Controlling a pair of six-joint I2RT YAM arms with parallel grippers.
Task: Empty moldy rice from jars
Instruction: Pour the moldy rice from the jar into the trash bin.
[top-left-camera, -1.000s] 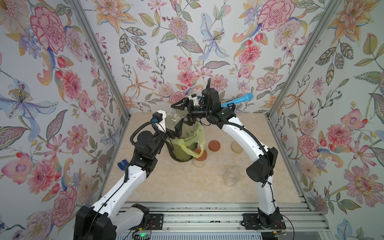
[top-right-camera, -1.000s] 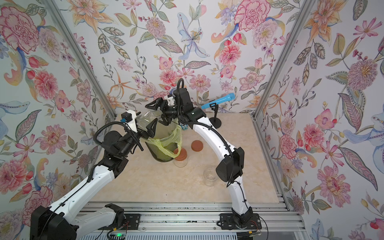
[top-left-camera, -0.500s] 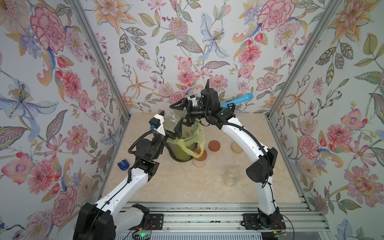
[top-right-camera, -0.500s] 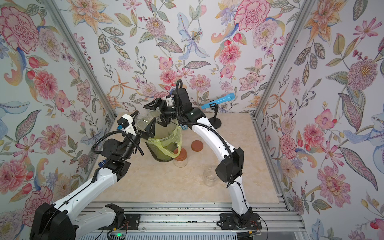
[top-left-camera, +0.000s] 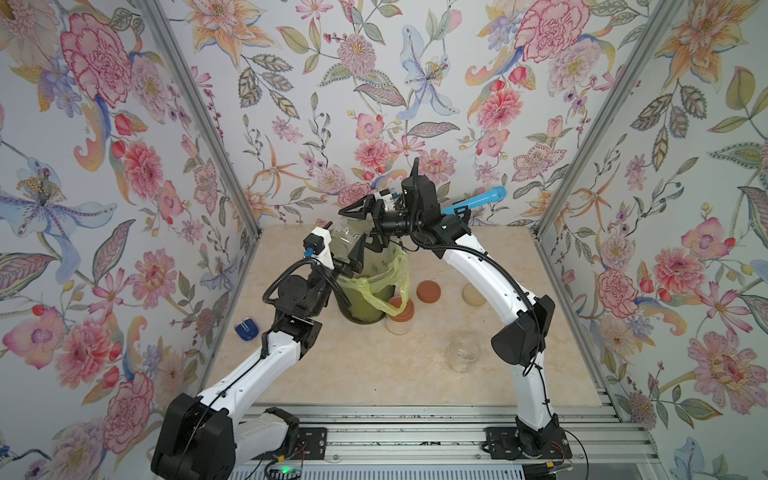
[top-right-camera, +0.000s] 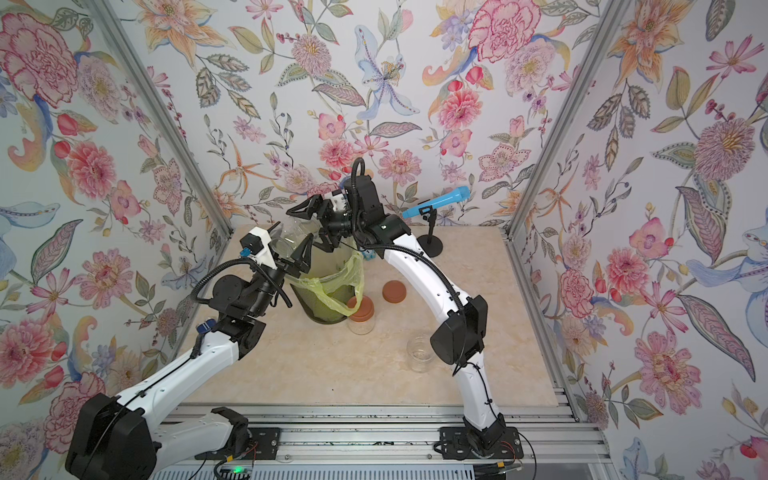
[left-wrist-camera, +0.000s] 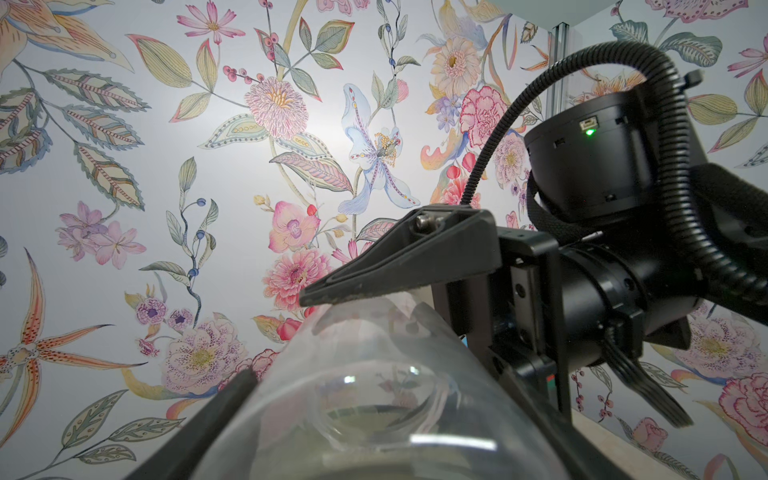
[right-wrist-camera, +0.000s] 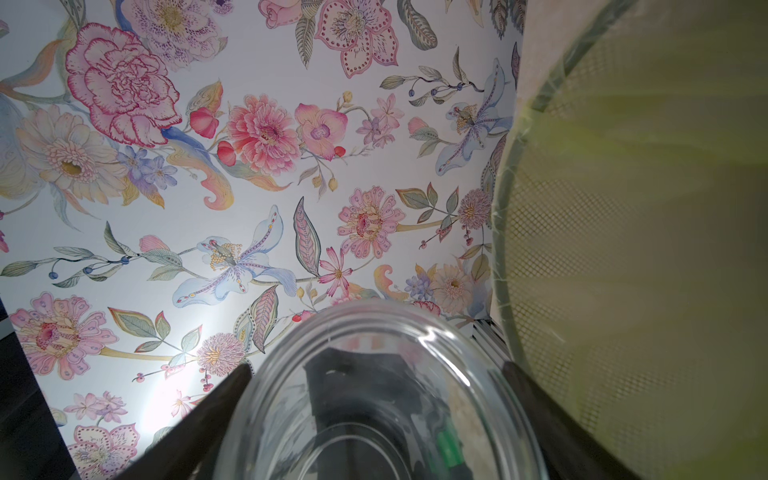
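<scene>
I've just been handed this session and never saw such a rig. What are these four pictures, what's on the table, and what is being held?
A robot's left arm and right arm stand on a rail in front of the table. Both top views look down on everything; each wrist view comes from a camera on one arm. The left end effector holds a clear jar beside the rim of the bag-lined bin. The right end effector straddles that jar; whether it squeezes is unclear. On the table: a closed jar of pale rice, an open jar, a brown lid and a beige lid.
</scene>
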